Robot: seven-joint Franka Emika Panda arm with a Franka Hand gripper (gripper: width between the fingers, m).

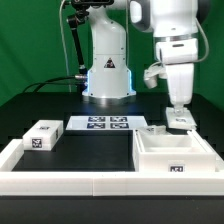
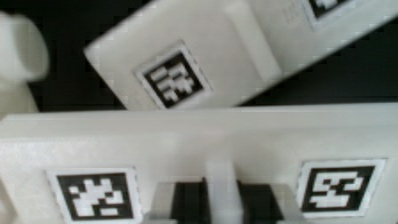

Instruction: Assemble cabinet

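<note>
The cabinet box, the largest white piece, lies open side up at the exterior view's right with a tag on its front. Just behind it is a smaller white tagged block. My gripper holds this block, lifted off the table. In the wrist view the block fills the foreground with two tags. My gripper has its dark fingers close together, with a thin white strip of the block between them. Another small tagged block lies at the exterior view's left.
The marker board lies flat in front of the robot base. A low white border rail runs along the front. The wrist view shows another white tagged part lying tilted beyond the held block.
</note>
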